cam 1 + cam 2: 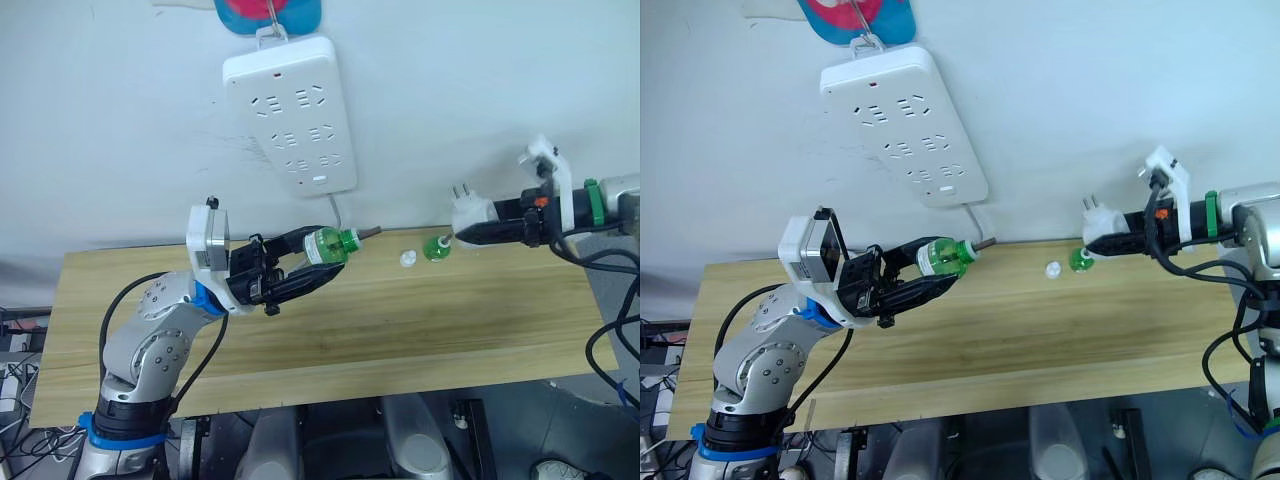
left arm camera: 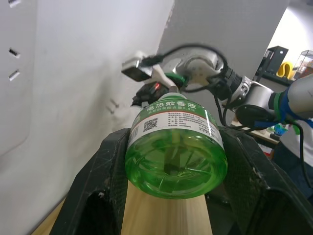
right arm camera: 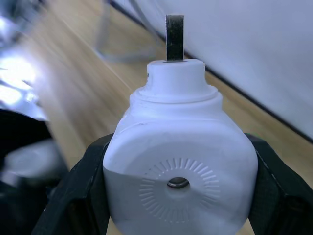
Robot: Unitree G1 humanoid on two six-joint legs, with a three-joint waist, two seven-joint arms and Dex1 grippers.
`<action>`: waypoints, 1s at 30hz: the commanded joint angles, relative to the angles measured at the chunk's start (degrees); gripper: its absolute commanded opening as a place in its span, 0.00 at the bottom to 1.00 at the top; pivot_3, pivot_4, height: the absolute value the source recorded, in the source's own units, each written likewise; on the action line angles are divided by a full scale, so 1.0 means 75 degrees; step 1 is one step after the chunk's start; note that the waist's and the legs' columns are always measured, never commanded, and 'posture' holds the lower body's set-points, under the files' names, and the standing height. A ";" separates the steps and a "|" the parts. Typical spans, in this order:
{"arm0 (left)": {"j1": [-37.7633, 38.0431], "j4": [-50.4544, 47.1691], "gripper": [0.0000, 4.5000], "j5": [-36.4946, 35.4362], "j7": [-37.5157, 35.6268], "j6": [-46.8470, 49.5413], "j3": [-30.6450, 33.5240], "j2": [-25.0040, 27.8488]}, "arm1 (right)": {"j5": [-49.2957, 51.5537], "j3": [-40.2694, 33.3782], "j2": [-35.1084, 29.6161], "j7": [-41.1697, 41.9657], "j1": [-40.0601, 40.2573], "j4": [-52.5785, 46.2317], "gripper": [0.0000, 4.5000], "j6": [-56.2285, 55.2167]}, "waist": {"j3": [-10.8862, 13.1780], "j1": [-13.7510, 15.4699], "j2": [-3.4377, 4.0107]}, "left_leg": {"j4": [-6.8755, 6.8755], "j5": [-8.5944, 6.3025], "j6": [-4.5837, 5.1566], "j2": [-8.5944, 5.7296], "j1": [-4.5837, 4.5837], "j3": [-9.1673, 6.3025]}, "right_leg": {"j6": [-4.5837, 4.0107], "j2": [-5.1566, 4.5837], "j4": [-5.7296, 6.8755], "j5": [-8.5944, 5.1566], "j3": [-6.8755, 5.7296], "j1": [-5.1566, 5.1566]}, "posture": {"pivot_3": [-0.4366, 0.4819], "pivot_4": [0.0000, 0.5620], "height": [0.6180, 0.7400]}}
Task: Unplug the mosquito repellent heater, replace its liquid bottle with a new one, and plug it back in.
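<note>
Left wrist: we find the green bottle (image 2: 176,152) clamped between the left gripper (image 2: 177,171) fingers.
Right wrist: we note the right gripper (image 3: 178,191) grips the mosquito repellent heater (image 3: 180,171), prongs outward.
Head views: we record the heater above the wooden table (image 1: 400,330), a second green bottle (image 1: 437,247) and white cap (image 1: 407,260) below it; power strip (image 1: 292,112) on the wall.

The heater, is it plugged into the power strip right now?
No, the right gripper holds the heater away from the power strip, prongs bare.
</note>
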 commanded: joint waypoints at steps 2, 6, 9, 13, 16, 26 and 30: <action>-0.0022 -0.0158 0.52 -0.0108 -0.0034 -0.0182 0.0084 -0.0134 | 0.1353 -0.0683 0.0022 -0.0113 -0.0378 -0.0682 0.66 0.1230 | 0.0000 -0.0005 0.0000 | 0.0000 0.0000 0.0000 0.0000 -0.0001 0.0001 | 0.0000 0.0000 0.0000 0.0000 0.0001 0.0000 | 0.19 0.60 1.00; -0.0058 -0.0144 0.52 -0.0085 -0.0045 -0.0184 0.0057 -0.0182 | 0.2155 -0.0823 0.0095 -0.0303 -0.0567 -0.0947 0.66 0.1875 | 0.0000 -0.0007 0.0000 | 0.0001 0.0000 0.0001 -0.0001 -0.0001 0.0001 | 0.0000 0.0000 0.0002 0.0000 0.0001 0.0000 | 0.19 0.61 1.00; -0.0087 -0.0127 0.52 -0.0075 -0.0060 -0.0206 0.0026 -0.0212 | 0.2623 -0.0881 0.0245 -0.0531 -0.0655 -0.1084 0.66 0.2090 | 0.0000 -0.0007 0.0000 | 0.0001 0.0000 0.0001 -0.0001 -0.0001 0.0000 | 0.0000 0.0000 0.0002 0.0000 0.0000 0.0000 | 0.19 0.61 1.00; -0.0125 -0.0104 0.52 -0.0064 -0.0112 -0.0221 -0.0014 -0.0224 | 0.3057 -0.0925 0.0609 -0.0914 -0.0928 -0.1123 0.66 0.2202 | 0.0000 -0.0021 0.0000 | 0.0001 -0.0001 0.0001 -0.0001 -0.0001 0.0002 | 0.0000 0.0001 0.0005 0.0000 0.0001 0.0000 | 0.19 0.60 1.00; -0.0139 -0.0089 0.52 -0.0040 -0.0139 -0.0240 -0.0037 -0.0238 | 0.3261 -0.0946 0.0883 -0.1225 -0.1177 -0.1041 0.66 0.2229 | 0.0000 -0.0032 0.0000 | 0.0001 0.0000 0.0001 -0.0001 -0.0001 0.0002 | 0.0000 0.0001 0.0006 0.0000 0.0002 -0.0001 | 0.19 0.59 1.00; -0.0075 -0.0079 0.52 0.0044 -0.0224 -0.0305 -0.0071 -0.0242 | 0.4114 -0.0890 0.1077 -0.1602 -0.1570 -0.1130 0.66 0.2453 | -0.0001 -0.0017 0.0000 | 0.0001 0.0000 0.0001 -0.0002 -0.0002 0.0000 | 0.0000 0.0002 0.0004 0.0000 0.0000 0.0000 | 0.20 0.59 1.00; -0.0067 -0.0066 0.52 0.0075 -0.0244 -0.0314 -0.0078 -0.0249 | 0.4385 -0.0788 0.0974 -0.1609 -0.1521 -0.1311 0.66 0.2503 | -0.0001 -0.0022 0.0000 | 0.0001 0.0000 0.0001 -0.0002 -0.0002 0.0000 | 0.0000 0.0002 0.0005 0.0000 0.0000 -0.0001 | 0.20 0.59 1.00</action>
